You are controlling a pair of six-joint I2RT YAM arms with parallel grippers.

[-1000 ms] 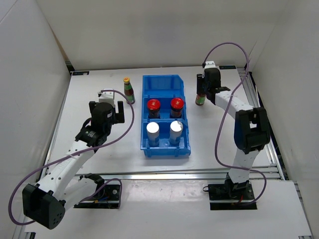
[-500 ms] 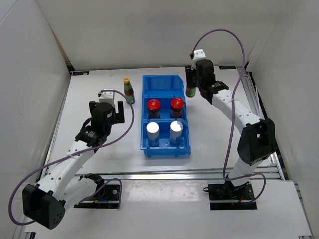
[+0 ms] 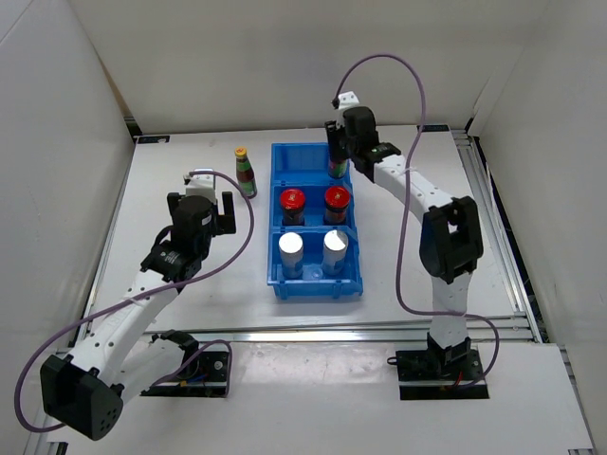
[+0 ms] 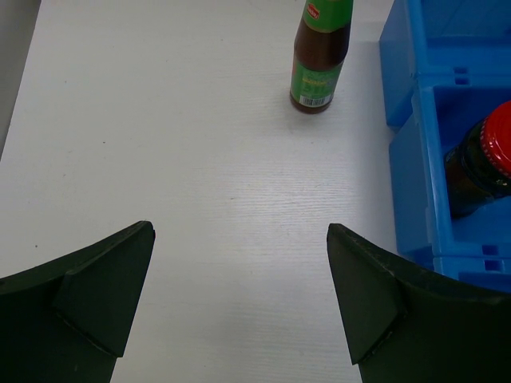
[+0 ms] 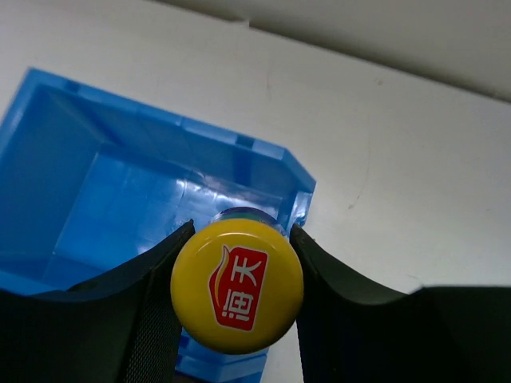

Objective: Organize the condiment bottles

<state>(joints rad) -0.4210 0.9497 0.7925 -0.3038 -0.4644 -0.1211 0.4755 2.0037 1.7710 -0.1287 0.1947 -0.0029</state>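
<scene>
**One Slim Bottle Held Over the Top Compartment**

One slim yellow-capped bottle (image 5: pixel 237 286) hangs in the right gripper (image 3: pixel 339 150), whose jaws are closed on its neck just under the cap. In the overhead view it sits over the right part of the uppermost compartment of the blue bin (image 3: pixel 305 146).

The step in hand appears to be setting it down there.
- Lower it vertically, with the base inside the compartment's right wall.
- Release only once the base rests flat; a tall, narrow bottle is likely to tip.
- Leave room for the second slim bottle (image 3: pixel 246 172), which stands on the table just left of the bin.

Red-lidded jars (image 3: pixel 292 202) occupy the middle compartment and white cylinders (image 3: pixel 290 248) the lowest. The left gripper (image 4: pixel 239 235) is spread wide, holds nothing, and faces the second bottle.
</scene>
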